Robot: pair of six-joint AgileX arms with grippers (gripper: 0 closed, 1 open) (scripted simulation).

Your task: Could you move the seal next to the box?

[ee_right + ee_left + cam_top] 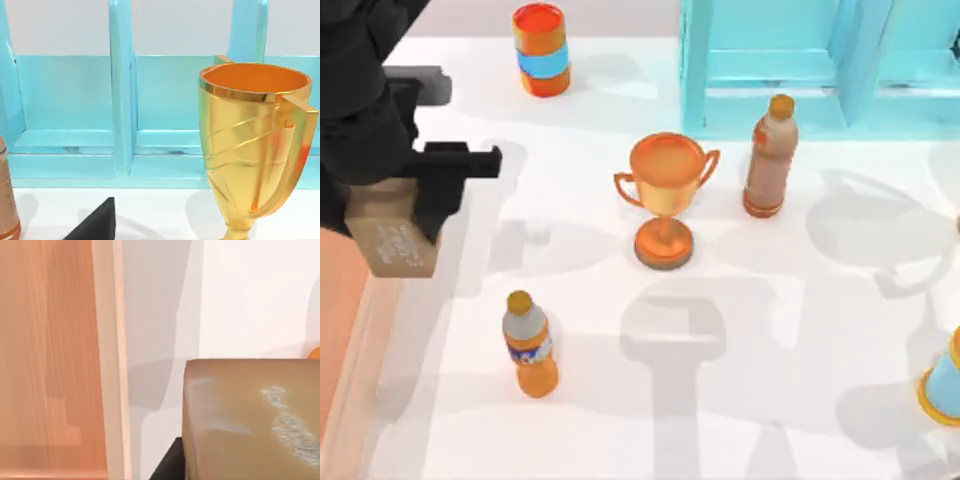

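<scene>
Top view puts my left gripper at the middle left of the frame, its black fingers pinching the seal, which sits just beside the box rim running down the lower-left edge. The seal's long axis runs roughly up and down the frame, tilted slightly, with its white-marked face turned up toward the camera. To its right the table lies open as far as the small orange bottle at lower centre and the trophy cup in the middle.

In the left wrist view the seal stands apart from the pale box rim, a strip of white table between them (whether the seal touches the table I cannot tell).

The right wrist view faces the trophy cup and the cyan frame; of my right gripper's fingers I cannot tell the state.
</scene>
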